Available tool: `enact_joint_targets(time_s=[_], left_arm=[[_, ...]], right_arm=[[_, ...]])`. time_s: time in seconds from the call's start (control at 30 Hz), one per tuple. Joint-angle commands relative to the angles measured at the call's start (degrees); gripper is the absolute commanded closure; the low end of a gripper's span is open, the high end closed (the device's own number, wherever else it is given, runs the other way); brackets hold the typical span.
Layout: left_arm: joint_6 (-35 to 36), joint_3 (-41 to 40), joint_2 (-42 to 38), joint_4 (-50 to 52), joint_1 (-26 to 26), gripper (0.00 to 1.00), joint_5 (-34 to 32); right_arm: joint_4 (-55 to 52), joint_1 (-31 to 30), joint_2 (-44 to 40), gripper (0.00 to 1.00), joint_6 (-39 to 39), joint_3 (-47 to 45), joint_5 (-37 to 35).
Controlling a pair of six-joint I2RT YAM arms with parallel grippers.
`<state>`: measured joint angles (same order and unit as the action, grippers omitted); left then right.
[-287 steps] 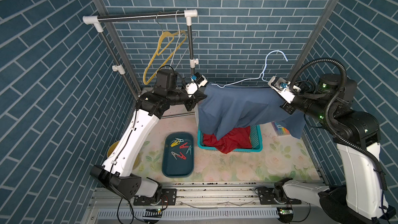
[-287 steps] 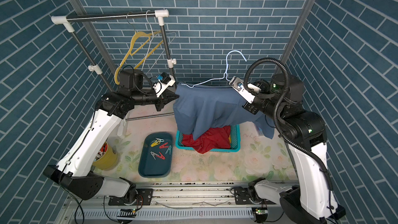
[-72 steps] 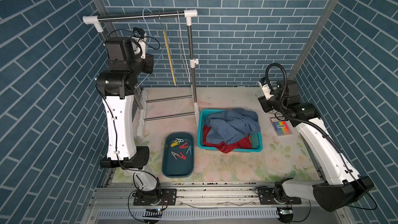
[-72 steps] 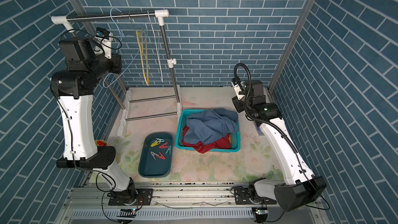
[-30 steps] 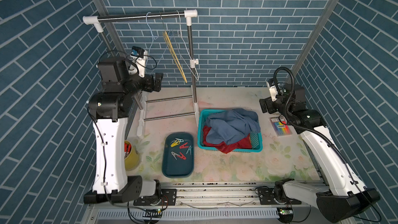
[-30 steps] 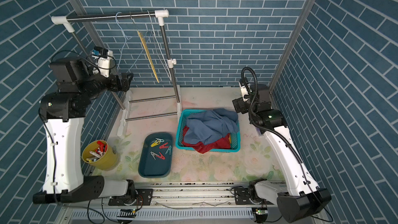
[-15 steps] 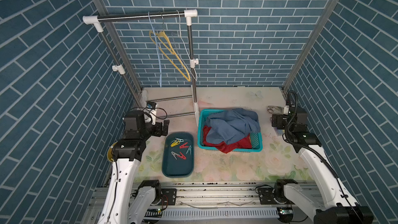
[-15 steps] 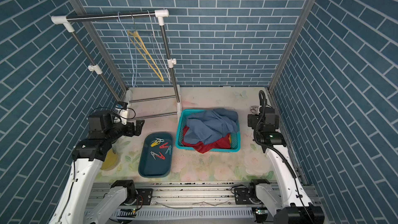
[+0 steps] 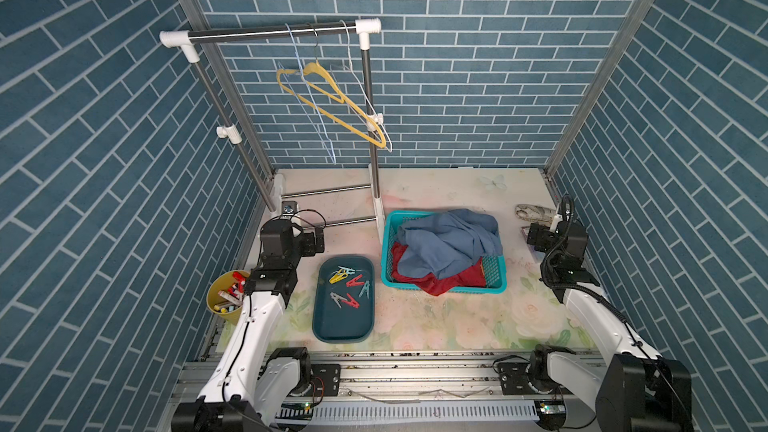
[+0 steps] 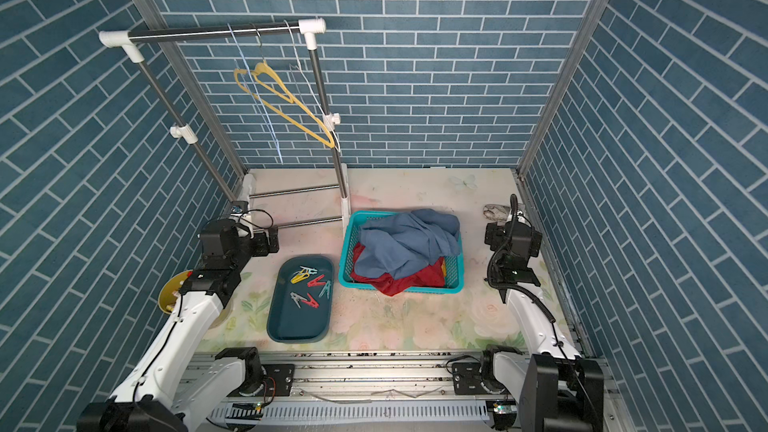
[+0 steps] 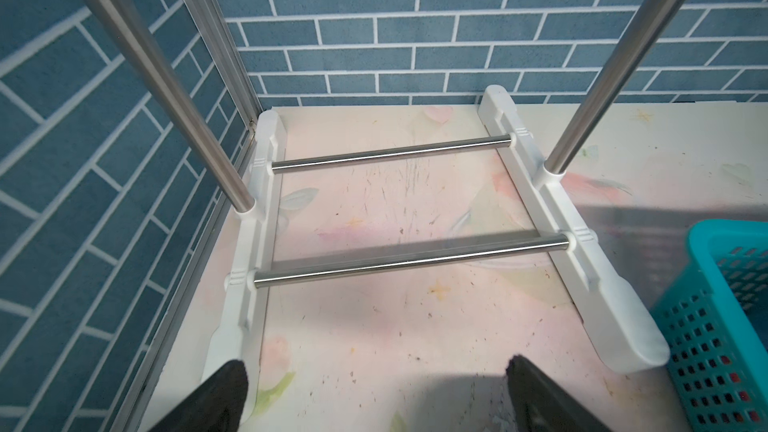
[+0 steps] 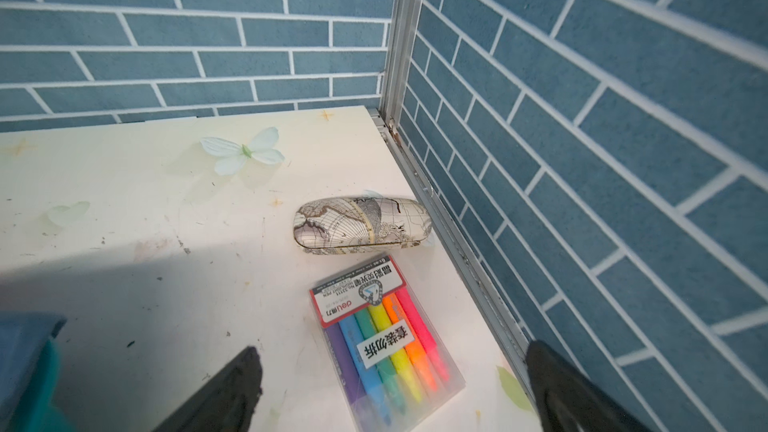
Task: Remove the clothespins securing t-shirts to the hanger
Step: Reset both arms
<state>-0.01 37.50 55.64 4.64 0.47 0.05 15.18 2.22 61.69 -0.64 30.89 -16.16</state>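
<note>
- My left gripper (image 11: 374, 365) hangs beside the steel clothes rack (image 11: 615, 64), jaws wide apart, empty.
- My right gripper (image 12: 392, 351), also wide open and empty, hangs over a clear highlighter pack (image 12: 374, 326).
- 6 small plastic clothespins (image 9: 354, 281) lie in the dark teal oval tray (image 9: 345, 326).
- Crumpled cloth t-shirts (image 9: 449, 243), slate blue over dark red, fill the turquoise mesh basket (image 9: 494, 280).

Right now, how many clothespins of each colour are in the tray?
Yellow clothespins: 1
Red clothespins: 2
Teal clothespins: 2
Grey clothespins: 1
Total: 6
</note>
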Motion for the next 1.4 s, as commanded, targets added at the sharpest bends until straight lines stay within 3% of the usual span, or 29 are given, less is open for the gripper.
enact_joint_targets(time_s=[0.0, 0.1, 0.4, 0.53, 0.77, 0.93, 1.07, 1.17, 1.37], left_arm=[[1.84, -2.61, 3.25, -13.35, 0.08, 0.01, 1.83], [1.94, -4.47, 6.57, -21.55, 0.06, 0.01, 3.61], [5.42, -6.75, 17.26, -29.99, 0.08, 0.01, 4.67], [4.13, -9.52, 18.63, -33.97, 0.23, 0.01, 4.44], [3.29, -15.44, 22.64, -45.31, 0.23, 0.01, 2.99], [3.01, -15.03, 31.52, -53.06, 0.23, 0.01, 2.06], [3.86, -13.77, 30.42, -48.45, -0.86, 0.01, -0.1], [3.79, -13.85, 30.64, -49.02, -0.95, 0.01, -0.22], [4.04, -13.85, 30.69, -48.92, -1.35, 0.01, -1.17]], right_arm=[[10.59, 0.31, 2.15, 0.01, 1.34, -2.13, 3.23], [15.63, 0.33, 4.31, 0.01, 1.18, -4.42, 3.24], [27.58, 0.68, 12.84, 0.01, 0.0, -6.72, 5.08], [29.18, 0.67, 16.35, 0.01, -0.73, -4.72, 9.64], [30.24, 0.68, 20.3, 0.01, 2.3, -2.63, 8.09], [27.53, 0.77, 17.71, 0.01, 4.03, -3.41, 10.22], [22.01, 0.72, 12.54, 0.01, 1.4, -4.88, 8.63], [19.71, 0.54, 9.5, 0.01, -2.86, -7.16, 11.85], [27.1, 0.59, 13.39, 0.01, -4.14, -11.66, 7.1]])
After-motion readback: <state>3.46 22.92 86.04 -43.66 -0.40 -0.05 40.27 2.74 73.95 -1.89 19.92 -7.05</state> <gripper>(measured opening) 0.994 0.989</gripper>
